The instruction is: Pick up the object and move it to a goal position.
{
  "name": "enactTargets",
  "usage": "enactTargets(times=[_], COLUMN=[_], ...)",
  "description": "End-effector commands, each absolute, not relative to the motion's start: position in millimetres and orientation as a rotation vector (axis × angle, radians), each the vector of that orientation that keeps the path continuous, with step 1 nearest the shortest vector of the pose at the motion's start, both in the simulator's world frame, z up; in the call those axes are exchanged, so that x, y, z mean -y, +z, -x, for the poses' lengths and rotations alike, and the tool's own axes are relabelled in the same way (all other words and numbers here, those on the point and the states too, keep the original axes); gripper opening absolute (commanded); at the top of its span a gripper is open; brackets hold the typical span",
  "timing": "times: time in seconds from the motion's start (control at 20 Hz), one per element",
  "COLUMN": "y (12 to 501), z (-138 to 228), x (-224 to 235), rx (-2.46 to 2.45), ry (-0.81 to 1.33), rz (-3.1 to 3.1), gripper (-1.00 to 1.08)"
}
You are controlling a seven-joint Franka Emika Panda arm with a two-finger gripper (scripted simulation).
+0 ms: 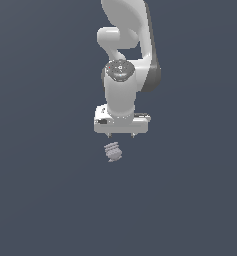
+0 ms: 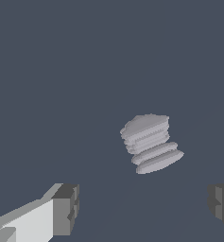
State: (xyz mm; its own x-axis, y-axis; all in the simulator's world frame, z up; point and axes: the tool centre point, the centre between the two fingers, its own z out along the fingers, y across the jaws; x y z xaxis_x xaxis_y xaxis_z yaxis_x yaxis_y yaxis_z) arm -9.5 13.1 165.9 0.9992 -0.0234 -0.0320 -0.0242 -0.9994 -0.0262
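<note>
The object (image 1: 112, 151) is a small pale grey, ridged lump with a stacked-layer look, lying on the dark surface. My gripper (image 1: 120, 135) hangs just behind and above it in the exterior view, its short fingertips poking out under the white body. In the wrist view the object (image 2: 150, 142) lies ahead of the gripper (image 2: 144, 208), between the two grey fingertips (image 2: 66, 209) but apart from them. The jaws stand wide apart and hold nothing.
The white arm (image 1: 124, 60) rises behind the gripper toward the top of the exterior view. A plain dark grey-blue surface (image 1: 50, 190) lies all around.
</note>
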Motion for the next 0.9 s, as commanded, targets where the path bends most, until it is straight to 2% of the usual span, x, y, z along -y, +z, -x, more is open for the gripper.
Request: enactTargets(times=[0.0,0.5,0.85], y=[165.9,186.0,181.2], z=[9.5,-2.7,-2.4], x=[-13.0,-17.7,-15.7], rx=[-0.037,0.001,0.024], ry=[0.049,0.016,0.016], rz=[3.114,3.119,3.120], gripper=[1.00,1.00,1.00])
